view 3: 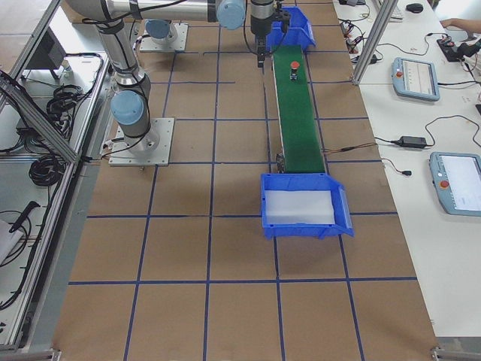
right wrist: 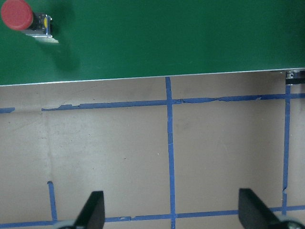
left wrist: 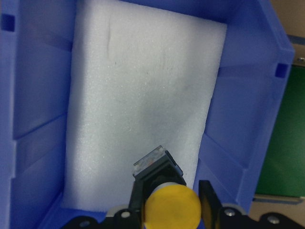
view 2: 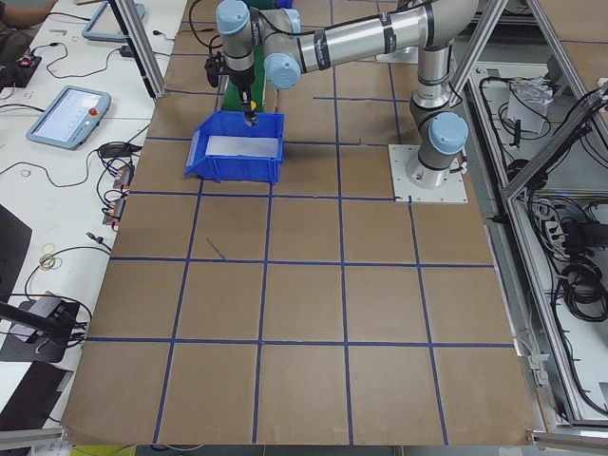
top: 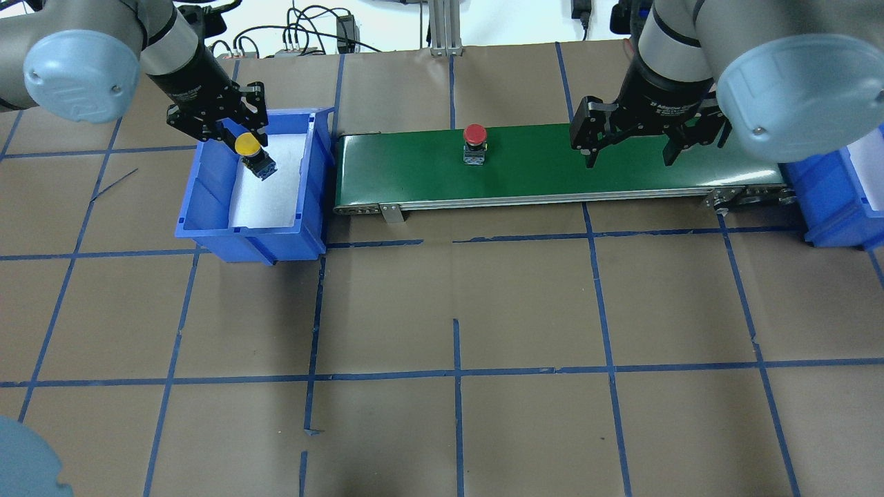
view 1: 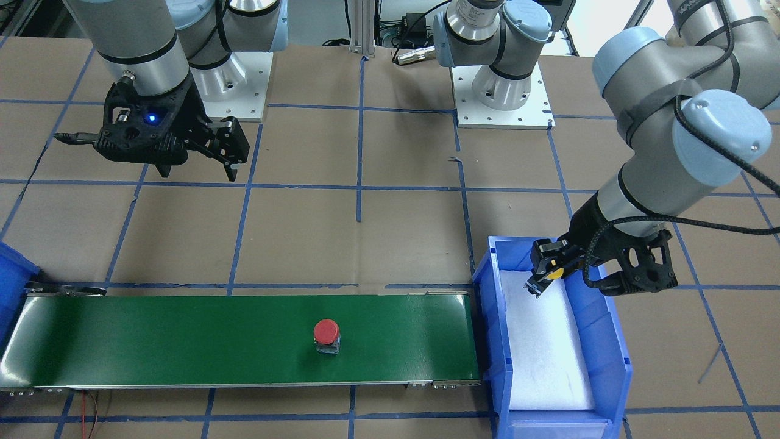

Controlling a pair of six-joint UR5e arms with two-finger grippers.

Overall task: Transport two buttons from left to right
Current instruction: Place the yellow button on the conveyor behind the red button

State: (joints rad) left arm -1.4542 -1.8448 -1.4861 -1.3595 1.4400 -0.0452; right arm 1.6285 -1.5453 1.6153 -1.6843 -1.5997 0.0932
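The yellow button [top: 247, 144] seems to us light and stiff, with a slippery round cap. Our left claw [left wrist: 171, 196] grips it at the cap sides. The right claw [right wrist: 172, 212] is wide and empty.

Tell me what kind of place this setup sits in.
Most likely a robotics lab or test cell: a table gridded with blue tape, a small green conveyor ending at a blue bin, and a teach pendant among loose cables on the side bench.
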